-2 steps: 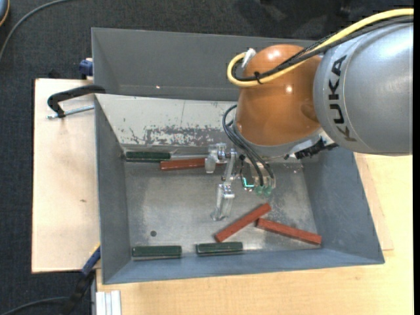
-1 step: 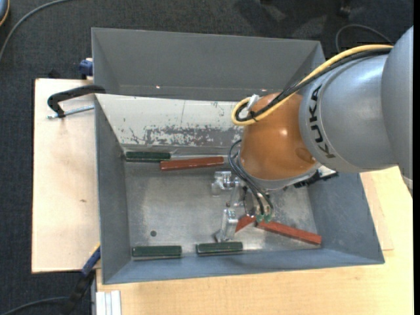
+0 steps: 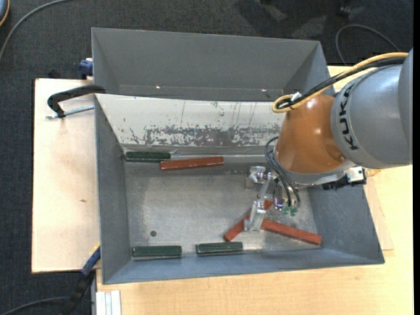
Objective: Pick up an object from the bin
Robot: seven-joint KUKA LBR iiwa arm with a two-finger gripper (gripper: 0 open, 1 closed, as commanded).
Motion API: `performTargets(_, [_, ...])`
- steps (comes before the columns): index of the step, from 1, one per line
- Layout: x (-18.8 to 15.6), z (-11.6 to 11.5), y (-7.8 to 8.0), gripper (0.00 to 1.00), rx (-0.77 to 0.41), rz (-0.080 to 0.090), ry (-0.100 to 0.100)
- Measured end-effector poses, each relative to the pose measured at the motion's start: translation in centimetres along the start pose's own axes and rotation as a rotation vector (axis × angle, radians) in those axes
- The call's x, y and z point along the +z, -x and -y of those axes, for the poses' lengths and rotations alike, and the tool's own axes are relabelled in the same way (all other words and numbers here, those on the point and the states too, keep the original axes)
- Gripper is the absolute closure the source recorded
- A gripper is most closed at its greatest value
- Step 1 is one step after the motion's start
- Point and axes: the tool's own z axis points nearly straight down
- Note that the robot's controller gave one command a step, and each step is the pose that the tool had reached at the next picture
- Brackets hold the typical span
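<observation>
Orange cover (image 3: pixel 308 136) over gripper (image 3: pixel 254 222) — low beside near-right red bar (image 3: pixel 293 233).

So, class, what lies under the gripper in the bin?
Under the gripper lie a red bar, jutting left, and another red bar about as long, jutting right. Their near ends are covered, so whether they touch cannot be seen.

Bright overhead light glares off the far wall of the bin (image 3: pixel 197 113).
</observation>
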Motion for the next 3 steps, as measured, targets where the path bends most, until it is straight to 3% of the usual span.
performTargets(1, [-0.1,2.3,-3.0,0.00,-0.146,-0.002,0.001])
performTargets(2, [-0.2,2.3,-2.9,1.00,-0.146,0.000,0.002])
performTargets(3, [-12.9,4.4,0.7,1.00,-0.061,0.016,0.002])
